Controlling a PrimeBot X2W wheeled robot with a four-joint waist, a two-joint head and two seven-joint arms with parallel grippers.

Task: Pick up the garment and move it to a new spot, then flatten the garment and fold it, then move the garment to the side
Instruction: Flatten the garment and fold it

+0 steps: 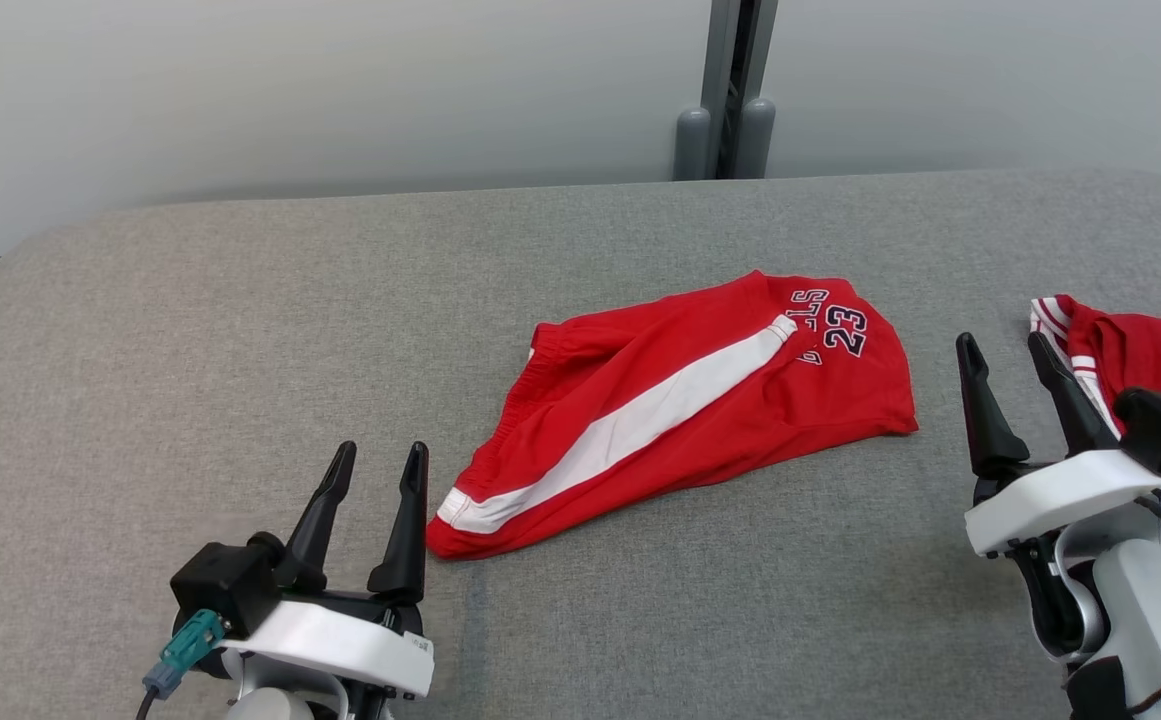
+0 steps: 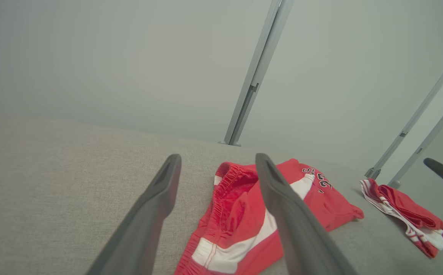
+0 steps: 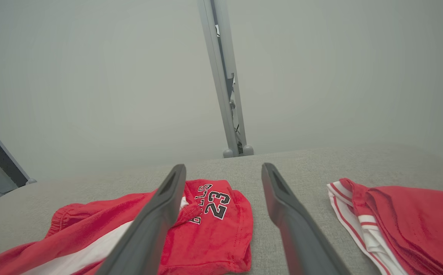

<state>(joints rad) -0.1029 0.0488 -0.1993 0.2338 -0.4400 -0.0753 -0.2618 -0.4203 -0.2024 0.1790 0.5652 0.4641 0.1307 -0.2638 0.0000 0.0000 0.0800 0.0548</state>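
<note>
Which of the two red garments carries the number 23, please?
The middle garment, crossed by a broad white stripe; the right garment shows only thin white trim.

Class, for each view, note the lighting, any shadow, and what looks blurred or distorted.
Head view: soft, even light, only a faint shadow under the red shorts, print sharp. Left wrist view: left gripper slightly soft up close, wall posts leaning apart from the wide lens. Right wrist view: right gripper likewise soft, no glare.

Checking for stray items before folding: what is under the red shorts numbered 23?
The red shorts lie on the grey fabric surface, which shows all round them. Their folded-under layers and the patch beneath are covered.
</note>
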